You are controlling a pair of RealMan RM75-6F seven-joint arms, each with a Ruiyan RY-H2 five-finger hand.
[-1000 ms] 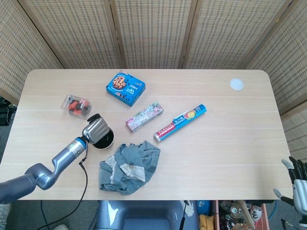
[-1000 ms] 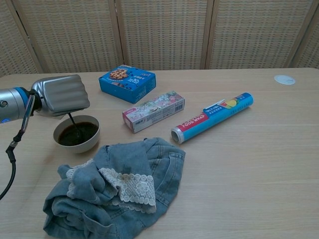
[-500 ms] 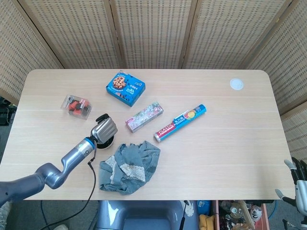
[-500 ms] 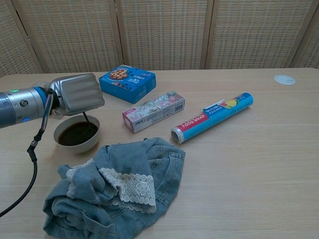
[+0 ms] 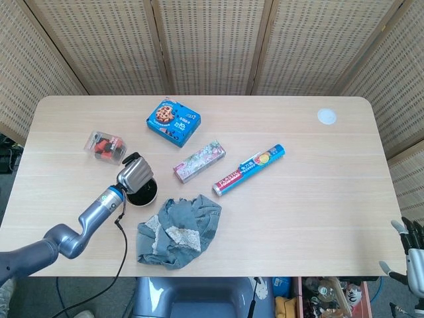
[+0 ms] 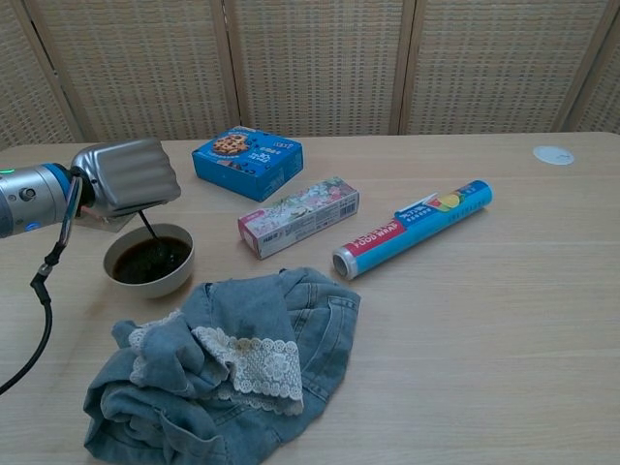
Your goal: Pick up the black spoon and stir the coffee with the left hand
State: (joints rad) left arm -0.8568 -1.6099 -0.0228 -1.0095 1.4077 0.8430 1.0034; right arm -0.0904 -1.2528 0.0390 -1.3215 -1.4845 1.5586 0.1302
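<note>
A white bowl of dark coffee sits at the front left of the table, seen from above as the bowl. My left hand hovers just over the bowl's far-left rim and grips the black spoon, whose thin handle slants down from the fist into the coffee. In the head view the left hand covers much of the bowl and hides the spoon. My right hand hangs off the table's front right corner, fingers apart, holding nothing.
A crumpled denim cloth with lace lies just in front of the bowl. Behind it are a blue cookie box, a floral carton and a blue foil roll. A clear box of red items sits left; a white disc far right.
The left hand swung right over the bowl, then back left and slightly away, carrying the spoon through the coffee. The right hand shifted slightly at the frame corner.
</note>
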